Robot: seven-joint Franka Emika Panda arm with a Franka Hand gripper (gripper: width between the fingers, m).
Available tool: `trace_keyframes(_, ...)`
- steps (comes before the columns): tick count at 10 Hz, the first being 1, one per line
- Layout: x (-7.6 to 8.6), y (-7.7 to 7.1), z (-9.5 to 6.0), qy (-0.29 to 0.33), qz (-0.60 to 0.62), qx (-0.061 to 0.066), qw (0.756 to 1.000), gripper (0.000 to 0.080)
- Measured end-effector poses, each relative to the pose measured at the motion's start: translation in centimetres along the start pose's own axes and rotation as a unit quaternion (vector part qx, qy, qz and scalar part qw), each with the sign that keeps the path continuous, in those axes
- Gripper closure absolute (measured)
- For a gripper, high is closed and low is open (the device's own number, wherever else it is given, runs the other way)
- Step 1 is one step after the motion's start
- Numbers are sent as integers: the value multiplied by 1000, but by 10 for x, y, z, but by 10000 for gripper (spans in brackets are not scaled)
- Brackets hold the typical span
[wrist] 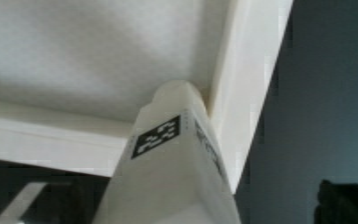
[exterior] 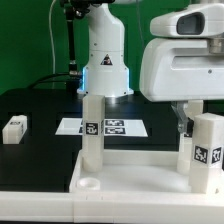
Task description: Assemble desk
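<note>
One claw [exterior: 185, 122] hangs at three o'clock in the exterior view, its spread hidden, so I cannot tell whether it grips. Just beside it the near leg [exterior: 207, 150] stands upright on the tabletop [exterior: 140, 192]. I'd keep it vertical while seating it. A second leg [exterior: 92, 125] stands at centre, and a loose leg [exterior: 14, 128] lies on the surface [exterior: 40, 105] at nine o'clock. The wrist view shows the near leg hugging the tabletop's rim; only the exterior shows the other legs.

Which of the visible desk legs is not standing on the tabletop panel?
The leg at the exterior view's far left, lying alone on the black table; the other three legs stand upright on the tabletop panel.
</note>
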State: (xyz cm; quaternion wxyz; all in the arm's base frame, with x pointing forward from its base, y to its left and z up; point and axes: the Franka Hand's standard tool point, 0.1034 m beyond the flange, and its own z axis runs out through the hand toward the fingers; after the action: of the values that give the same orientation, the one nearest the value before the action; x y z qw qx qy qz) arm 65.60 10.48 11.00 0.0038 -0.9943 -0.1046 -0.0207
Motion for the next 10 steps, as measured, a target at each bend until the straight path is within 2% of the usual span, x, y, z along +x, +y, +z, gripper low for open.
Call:
trace_keyframes(2,0,2,0,-1,-64,-4,998,151)
trace_keyframes(3,0,3,0,-1,-85,-4,996,262)
trace_keyframes(4,0,3,0,-1,-77,-4,997,262)
trace_keyframes(5,0,4,0,-1,-76,-4,997,445)
trace_keyframes(6,0,4,0,-1,-76,-4,997,511)
trace_keyframes(9,-1,6,0,-1,-60,-3,998,511)
trace_keyframes(10,-2,10,-1,-6,-31,-2,1000,511)
